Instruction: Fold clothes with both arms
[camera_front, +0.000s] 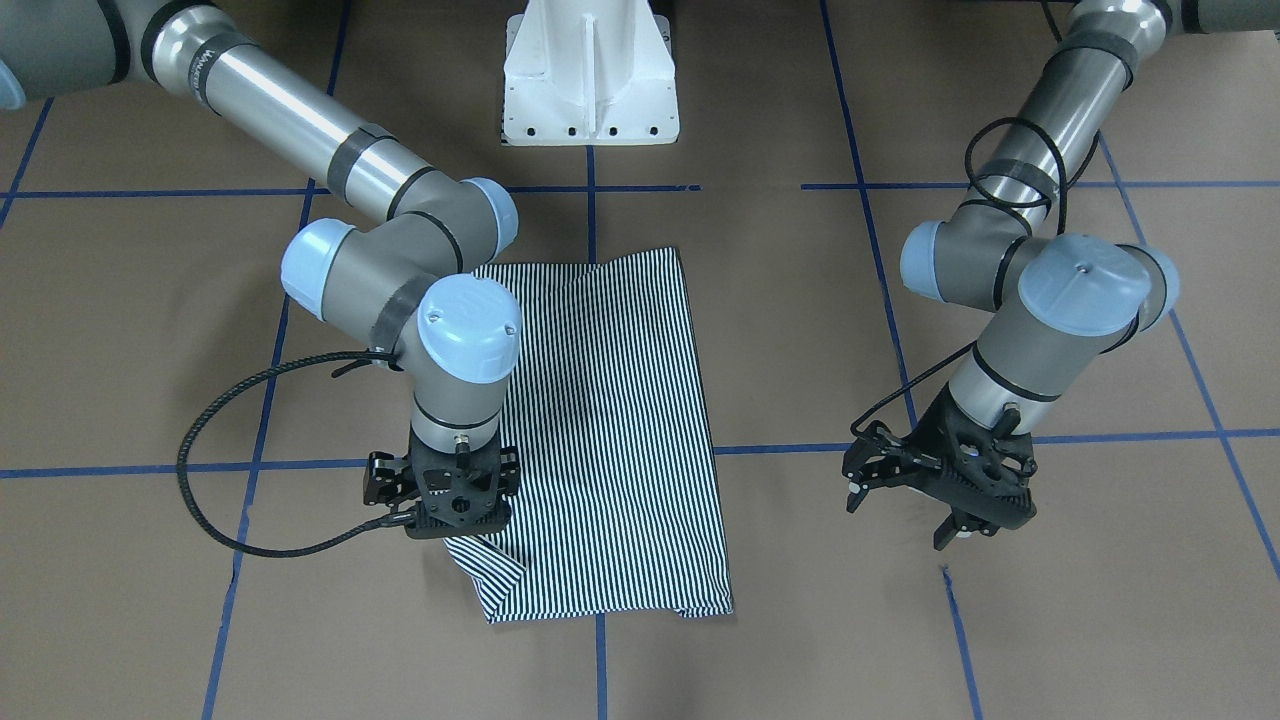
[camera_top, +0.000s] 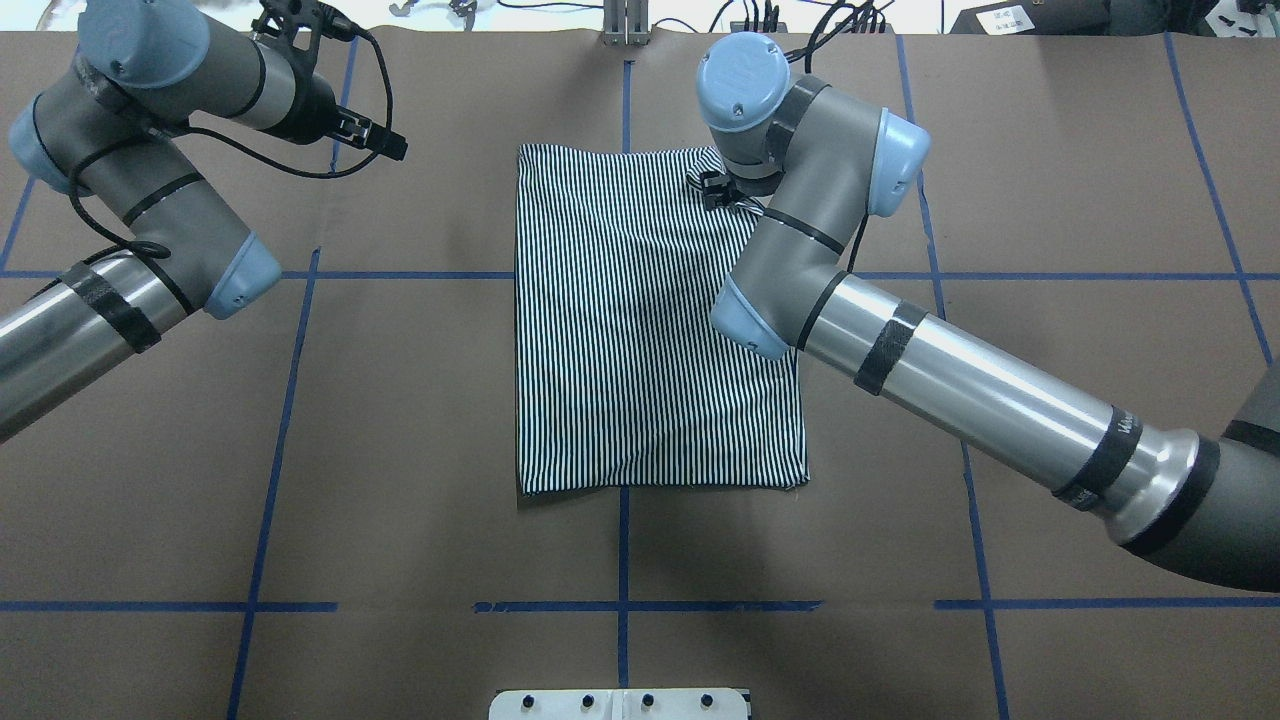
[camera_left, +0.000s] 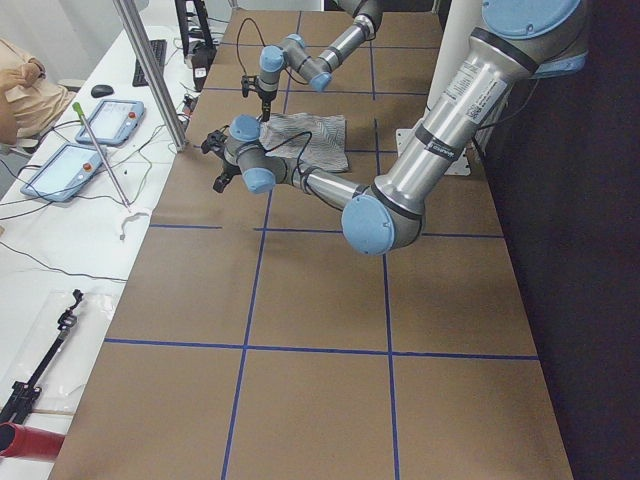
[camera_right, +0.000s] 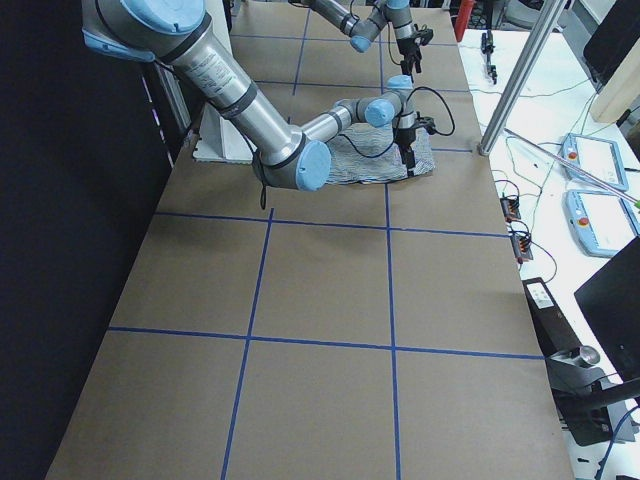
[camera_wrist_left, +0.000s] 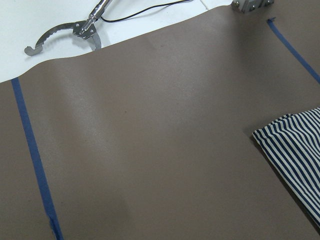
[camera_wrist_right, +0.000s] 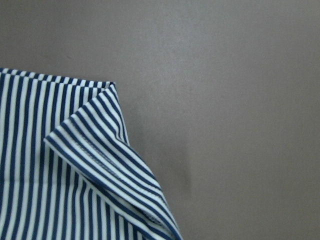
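**Item: striped polo shirt** (camera_front: 610, 420), already folded into a narrow rectangle and lying flat on the brown table (camera_front: 800, 620). Its long axis runs from the white pedestal (camera_front: 590, 70) out toward the operators' side. No collar or placket shows. At the far corner on the robot's right, a small hemmed flap (camera_wrist_right: 100, 160) is turned back over the panel.

**Right gripper** (camera_front: 455, 505): pointing down at a slight tilt over that far right corner, directly above the flap. The fingers are apart. The flap looks to be lying loose on the cloth.

**Left gripper** (camera_front: 905, 515): fingers apart, holding nothing. It hangs over bare table, level with the shirt's far end but well apart from its left edge.

**Governing relation**: the right arm is on the cloth and the left is not. By my judgement, a fold across the long axis needs both far corners held. So the left gripper has to travel sideways toward the matching far left corner, the shirt lying to its inner side.
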